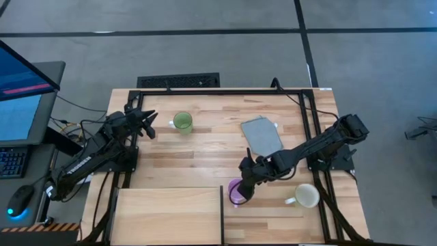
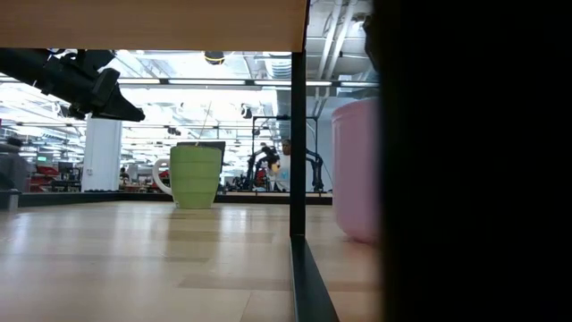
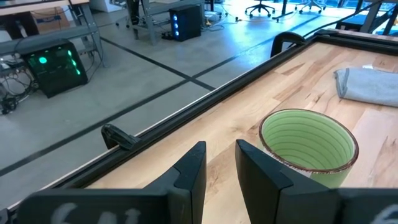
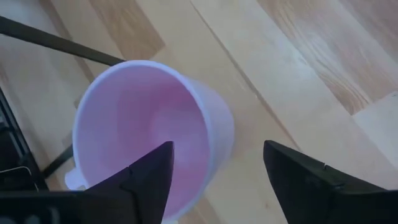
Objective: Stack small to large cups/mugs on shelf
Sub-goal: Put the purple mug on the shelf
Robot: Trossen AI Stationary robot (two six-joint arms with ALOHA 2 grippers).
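Note:
The light purple mug (image 1: 236,192) stands upright on its base on the tabletop, just right of the shelf's dark edge (image 1: 222,208). My right gripper (image 4: 216,152) hangs over it, open and slanting down, with one finger over the mug's hollow and the other outside its wall (image 4: 214,124). No touch shows. The green mug (image 1: 182,121) stands upright at the far left, close in front of my left gripper (image 3: 221,146), which is open by a narrow gap with nothing in it. The cream-white mug (image 1: 306,196) stands near the front right. The shelf (image 1: 167,215) lies at the front.
A grey folded cloth (image 1: 261,134) lies on the table beyond the right arm. A black frame (image 1: 225,91) runs along the table's edges. In the low view a dark mass (image 2: 474,161) fills the right side beside the purple mug (image 2: 356,170).

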